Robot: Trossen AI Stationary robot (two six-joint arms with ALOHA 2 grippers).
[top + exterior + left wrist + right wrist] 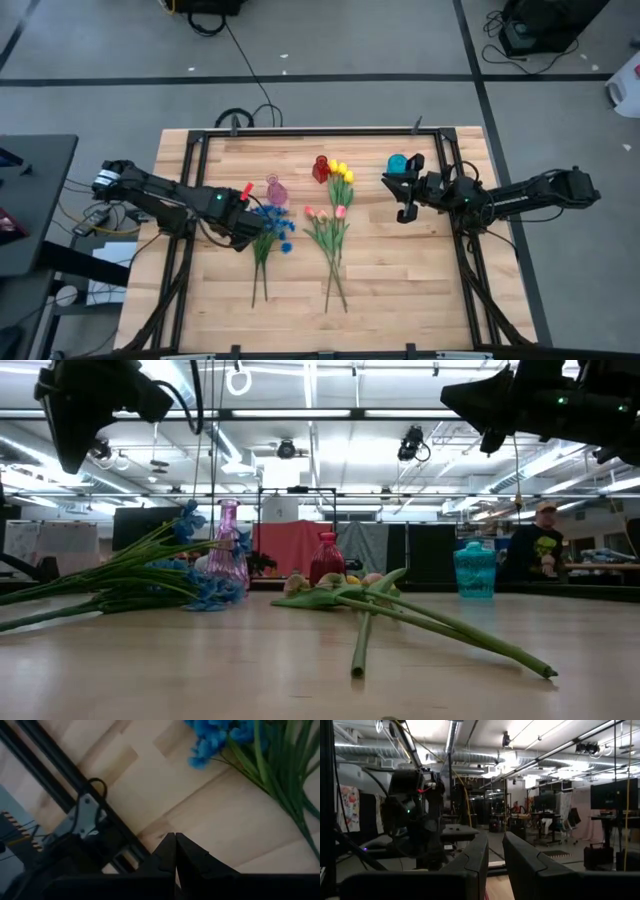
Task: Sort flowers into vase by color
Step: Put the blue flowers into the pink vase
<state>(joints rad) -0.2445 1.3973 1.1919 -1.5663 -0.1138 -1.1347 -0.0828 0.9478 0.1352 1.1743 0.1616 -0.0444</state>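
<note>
- I have the left gripper [246,238] over the left side of the table [400,290], just beside the blue flowers [272,225]; its fingers [167,852] are pressed together with nothing between them.
- My left wrist view shows blue blossoms and green stems lying flat on the wood, apart from the fingertips.
- The blue flowers lie with their heads next to the pink vase [276,190] and their stems running toward the near edge of the table.
- The pink tulips [326,213] and yellow tulips [343,174] lie in one loose bundle mid-table, stems overlapping; the yellow heads are just beside the red vase [321,168].
- The blue vase [397,163] stands to the right of the red one. All three vases are upright in a row at the back, and I see no flower in any of them.
- The right gripper [406,194] is raised above the table just beside the blue vase, pointing toward the left arm; a narrow gap shows between its fingers [470,857], and it holds nothing.
- In the low view both arms are well above the tabletop, and a person [537,548] stands in the room behind.
</note>
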